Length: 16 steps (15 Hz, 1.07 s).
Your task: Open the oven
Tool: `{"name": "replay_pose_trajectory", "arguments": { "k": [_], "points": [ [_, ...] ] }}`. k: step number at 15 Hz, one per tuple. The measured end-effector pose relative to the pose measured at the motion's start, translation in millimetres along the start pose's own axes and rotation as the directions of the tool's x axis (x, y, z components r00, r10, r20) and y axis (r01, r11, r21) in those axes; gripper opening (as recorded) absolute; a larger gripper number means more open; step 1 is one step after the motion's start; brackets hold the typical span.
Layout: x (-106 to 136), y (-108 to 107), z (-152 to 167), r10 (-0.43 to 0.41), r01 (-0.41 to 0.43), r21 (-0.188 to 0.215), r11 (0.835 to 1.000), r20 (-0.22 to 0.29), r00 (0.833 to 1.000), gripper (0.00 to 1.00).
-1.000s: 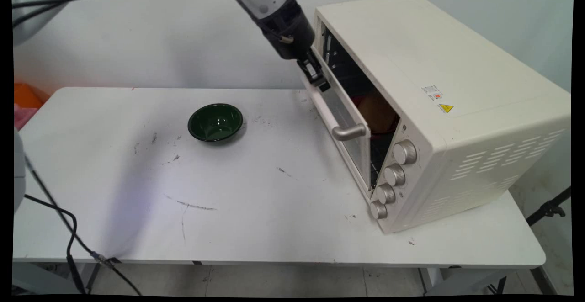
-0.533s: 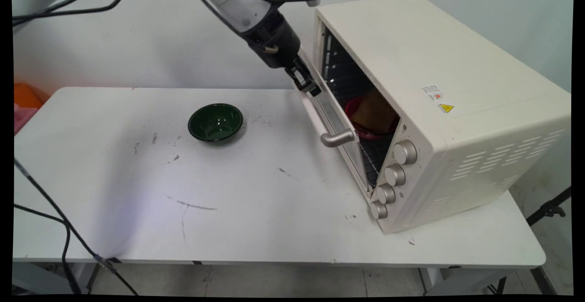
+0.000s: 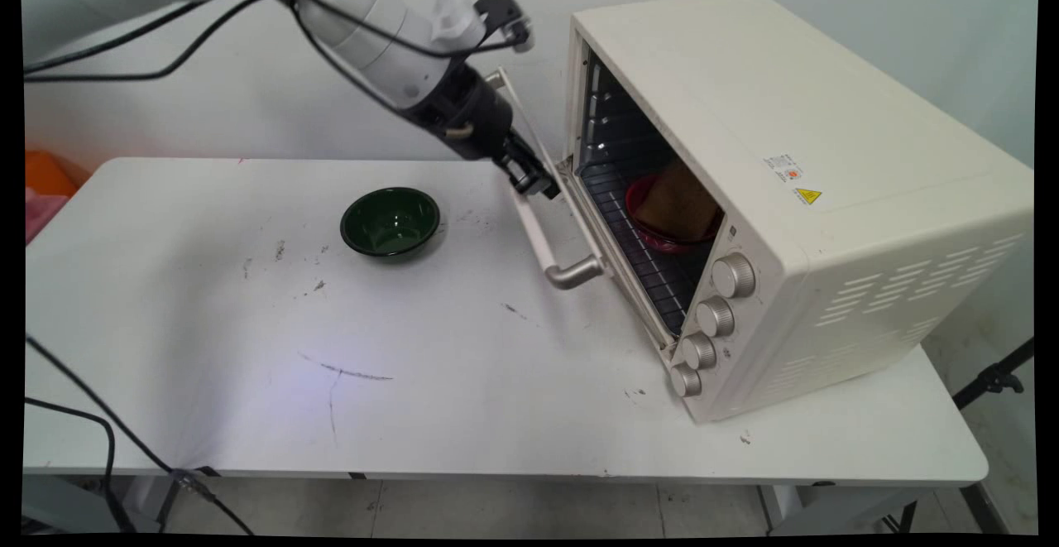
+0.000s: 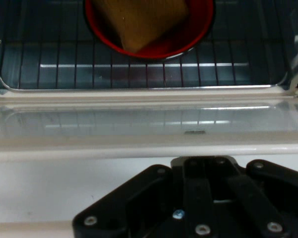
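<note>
Door [image 3: 579,224] of toaster oven [image 3: 786,183] swung much lower vs 1 s ago, now about half down | gripper [image 3: 534,181] at door handle [image 3: 542,237], finger state: can't tell | inside on rack: red bowl [image 4: 149,29] w/ brown block [image 4: 144,17] | green bowl [image 3: 389,221] well apart on table [image 3: 248,381]

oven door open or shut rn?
Open, well down though not flat. The oven door slopes away from the oven, exposing the wire rack and a red bowl. The gripper is at the door's handle.
</note>
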Motion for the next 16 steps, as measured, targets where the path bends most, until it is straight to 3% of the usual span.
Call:
{"name": "replay_pose_trajectory", "arguments": {
  "k": [16],
  "points": [
    [-111, -3, 4, 0.047, -0.051, -0.025, 0.998, -0.117, 0.992, 0.0]
  ]
}}
